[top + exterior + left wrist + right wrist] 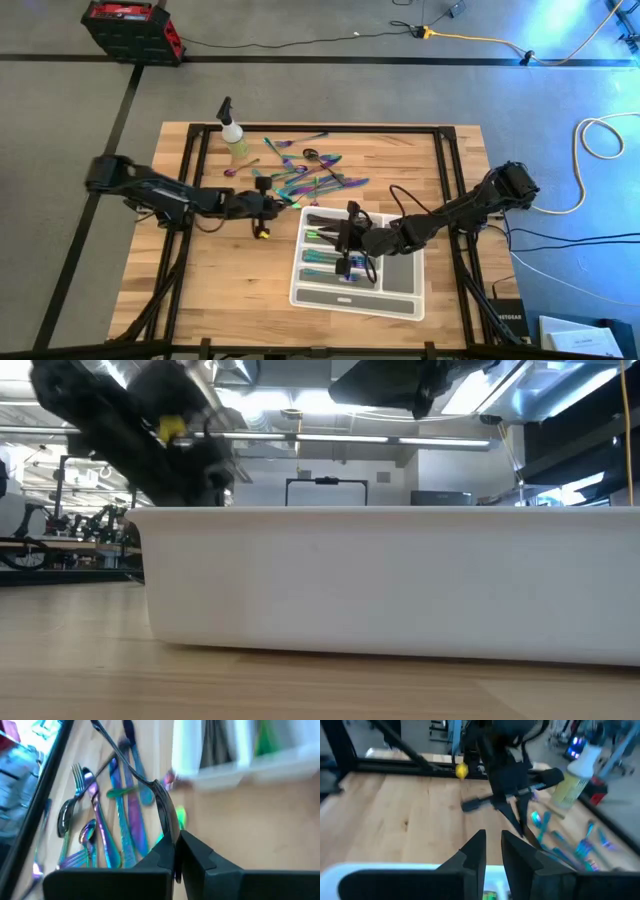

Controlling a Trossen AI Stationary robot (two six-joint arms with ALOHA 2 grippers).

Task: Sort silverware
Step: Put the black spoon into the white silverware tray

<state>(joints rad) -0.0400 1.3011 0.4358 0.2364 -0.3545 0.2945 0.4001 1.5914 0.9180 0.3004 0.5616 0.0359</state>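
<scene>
Left end effector [268,205]: we see it at centre-left of the high view, just left of the silverware pile; in its wrist view its fingers [165,855] are clenched together with a slim dark piece [178,816] showing at the tips, though we cannot tell whether it is gripped.
Right end effector [350,240]: we find it over the tray, centre-right of the high view; its fingers [475,851] stand a narrow gap apart, and we see nothing between them.
Silverware [305,175]: we count many rainbow forks, spoons and knives scattered on the desk [220,270] in the upper middle of the high view, above the tray.
Tray [405,295]: white, at lower centre; we see some pieces [322,255] already lying in its left compartments.
Spray bottle [234,135]: it stands upright, upper left of the pile.
Low view: the tray's white wall [400,580] runs across the middle of the frame to the right edge.
</scene>
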